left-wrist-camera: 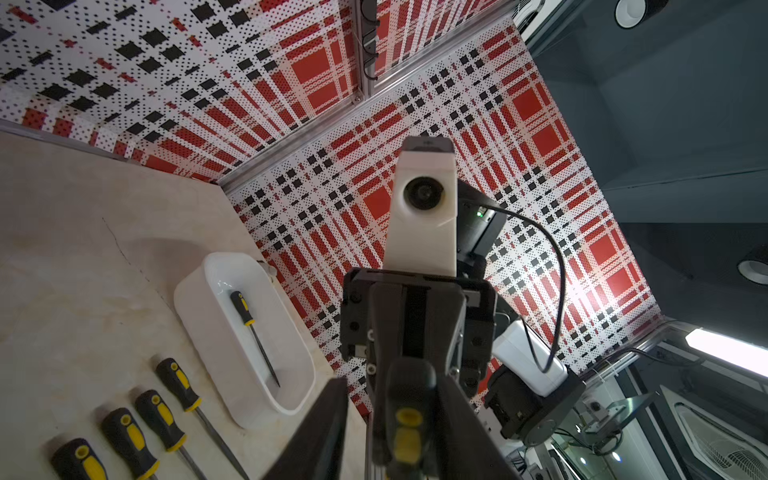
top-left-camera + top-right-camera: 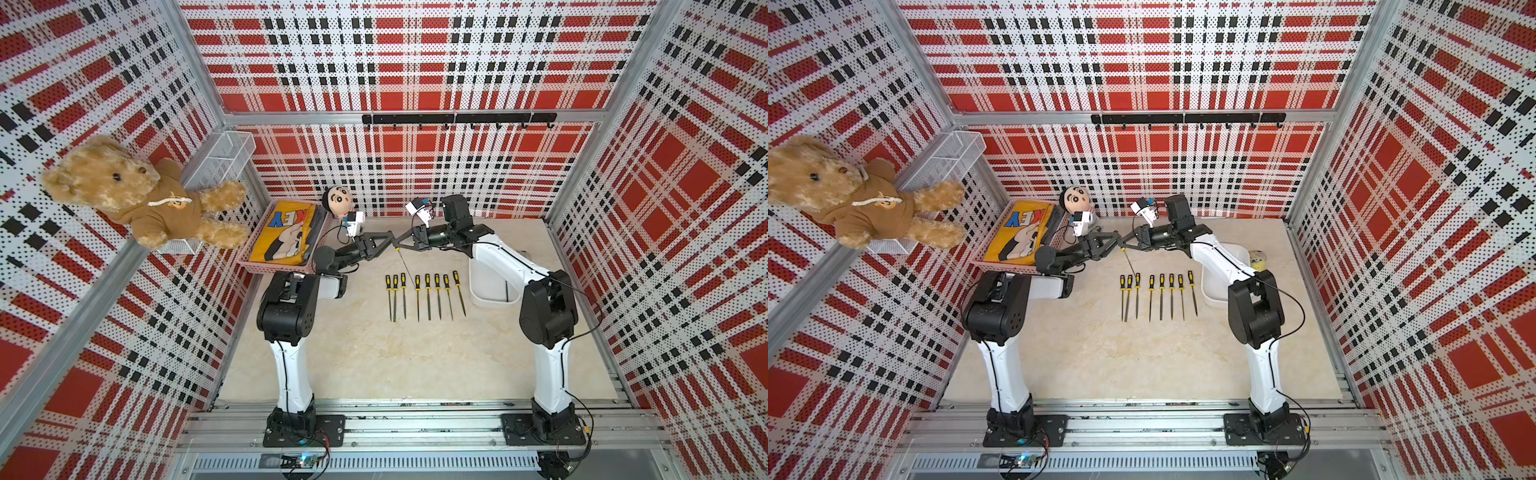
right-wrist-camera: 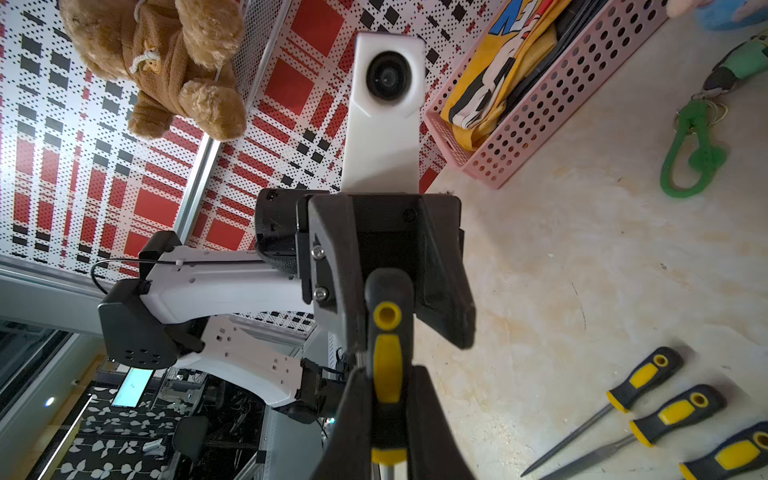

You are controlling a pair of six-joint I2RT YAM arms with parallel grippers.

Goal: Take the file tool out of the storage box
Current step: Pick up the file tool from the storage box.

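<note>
A file tool (image 2: 405, 266) with a black-and-yellow handle (image 3: 387, 365) hangs tip-down above the table's middle, between both arms. My right gripper (image 3: 388, 374) is shut on the handle's lower part. My left gripper (image 1: 395, 382) faces it from the other side. Its jaws stand on either side of the handle's butt end (image 1: 409, 432), with a gap showing on one side. The white storage box (image 1: 195, 316) (image 2: 486, 291) lies at the right, partly under my right arm. Another file (image 1: 253, 332) lies inside it.
Several files (image 2: 428, 295) lie in a row on the table below the grippers. A pink perforated basket (image 2: 286, 237) with yellow cloth sits back left, a doll head (image 2: 337, 201) behind it. A green carabiner (image 3: 690, 153) lies near the basket. A teddy bear (image 2: 137, 195) hangs on the left wall.
</note>
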